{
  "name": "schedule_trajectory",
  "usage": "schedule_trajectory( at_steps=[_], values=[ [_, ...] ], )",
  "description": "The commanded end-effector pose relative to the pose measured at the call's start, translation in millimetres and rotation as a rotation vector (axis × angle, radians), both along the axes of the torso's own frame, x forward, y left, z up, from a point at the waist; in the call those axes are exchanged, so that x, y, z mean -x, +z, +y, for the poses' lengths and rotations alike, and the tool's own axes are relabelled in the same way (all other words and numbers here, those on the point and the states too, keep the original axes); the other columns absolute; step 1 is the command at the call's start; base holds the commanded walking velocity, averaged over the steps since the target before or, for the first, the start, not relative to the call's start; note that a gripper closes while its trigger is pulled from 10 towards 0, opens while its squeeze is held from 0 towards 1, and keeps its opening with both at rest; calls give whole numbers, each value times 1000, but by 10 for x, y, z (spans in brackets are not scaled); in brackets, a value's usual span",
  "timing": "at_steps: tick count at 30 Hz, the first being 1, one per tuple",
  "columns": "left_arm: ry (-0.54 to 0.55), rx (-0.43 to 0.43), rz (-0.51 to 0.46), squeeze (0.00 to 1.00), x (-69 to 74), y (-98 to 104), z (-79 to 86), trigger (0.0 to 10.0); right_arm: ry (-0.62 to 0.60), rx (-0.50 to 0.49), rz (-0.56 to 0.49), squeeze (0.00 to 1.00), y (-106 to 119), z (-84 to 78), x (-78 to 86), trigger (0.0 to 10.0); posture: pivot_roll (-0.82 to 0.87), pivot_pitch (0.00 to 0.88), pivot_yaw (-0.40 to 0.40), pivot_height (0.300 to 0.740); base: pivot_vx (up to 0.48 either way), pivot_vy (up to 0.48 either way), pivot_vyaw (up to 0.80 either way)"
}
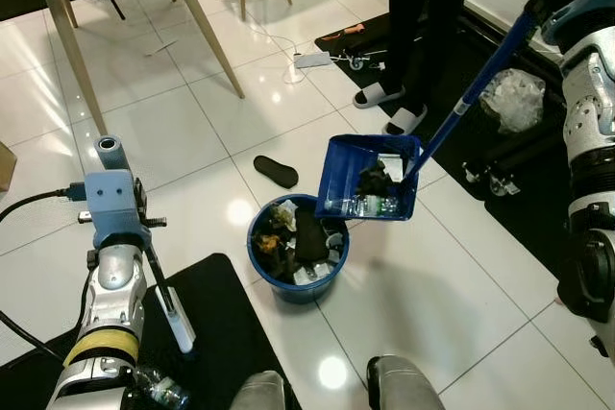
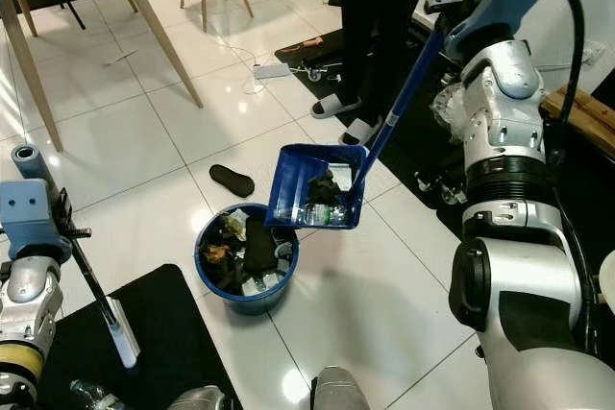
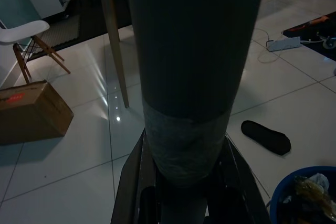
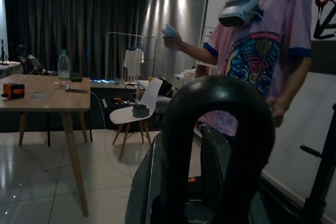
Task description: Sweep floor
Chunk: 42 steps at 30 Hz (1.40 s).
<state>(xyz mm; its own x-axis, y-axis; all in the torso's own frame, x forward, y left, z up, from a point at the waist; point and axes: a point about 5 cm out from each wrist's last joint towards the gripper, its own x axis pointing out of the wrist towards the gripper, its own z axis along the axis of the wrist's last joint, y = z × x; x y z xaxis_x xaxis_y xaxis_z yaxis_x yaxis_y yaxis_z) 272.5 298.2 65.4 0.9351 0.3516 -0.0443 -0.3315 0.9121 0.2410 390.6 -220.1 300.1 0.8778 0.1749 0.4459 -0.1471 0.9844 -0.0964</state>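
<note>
On white tiles, one dustpan [image 1: 370,178] tips over one bin [image 1: 296,254], both grippers' jaws clamped on handles.

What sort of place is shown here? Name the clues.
Probably a robot lab or workshop: white tiled floor, a wooden table with a white chair, and slippers lying about.

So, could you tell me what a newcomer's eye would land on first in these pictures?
Most likely the blue dustpan, raised on its long handle in the right gripper and tilted over the blue bin, which is full of rubbish. A person in slippers stands just behind, and a black insole lies on the white tiles.
</note>
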Motion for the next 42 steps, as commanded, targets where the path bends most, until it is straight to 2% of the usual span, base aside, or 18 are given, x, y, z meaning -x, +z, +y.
schedule_trajectory(
  at_steps=[1, 5, 8, 11, 12, 21, 29, 37, 42],
  values=[
    [12, -9, -19, 0, -27, 38, -13, 10000, 6, 12, -104, 0, 215, 54, 36, 10000, 19, 0, 7, 740, 0, 0, 0],
    [18, -9, -19, 0, -24, 34, -15, 10000, 33, 12, -116, 0, 224, 132, 31, 10000, 18, 0, 7, 740, 0, 0, 0],
    [29, -2, -21, 0, -18, 28, -14, 10000, 128, 55, -127, 0, 212, 335, 50, 10000, 16, 0, 7, 740, 0, 0, 0],
    [31, -2, -22, 0, -17, 28, -13, 10000, 147, 64, -129, 0, 208, 376, 58, 10000, 16, 0, 6, 740, 0, 0, 0],
    [32, -3, -23, 0, -18, 30, -9, 10000, 178, 81, -134, 0, 201, 446, 71, 10000, 17, 0, 6, 740, 0, 0, 0],
    [30, -6, -27, 0, -26, 38, -8, 10000, 295, 120, -160, 0, 218, 663, 132, 10000, 18, 0, 2, 740, 0, 0, 0],
    [33, -4, -29, 0, -17, 34, -9, 10000, 381, 157, -181, 0, 267, 792, 191, 10000, 19, 0, -3, 740, 0, 0, 0],
    [37, -2, -30, 0, -13, 33, -3, 10000, 423, 178, -190, 0, 289, 849, 228, 10000, 19, 0, -2, 740, 0, 0, 0],
    [33, 0, -31, 0, -23, 39, -6, 10000, 485, 238, -192, 0, 278, 940, 278, 10000, 16, 0, -1, 740, 0, 0, 0]
  ],
)
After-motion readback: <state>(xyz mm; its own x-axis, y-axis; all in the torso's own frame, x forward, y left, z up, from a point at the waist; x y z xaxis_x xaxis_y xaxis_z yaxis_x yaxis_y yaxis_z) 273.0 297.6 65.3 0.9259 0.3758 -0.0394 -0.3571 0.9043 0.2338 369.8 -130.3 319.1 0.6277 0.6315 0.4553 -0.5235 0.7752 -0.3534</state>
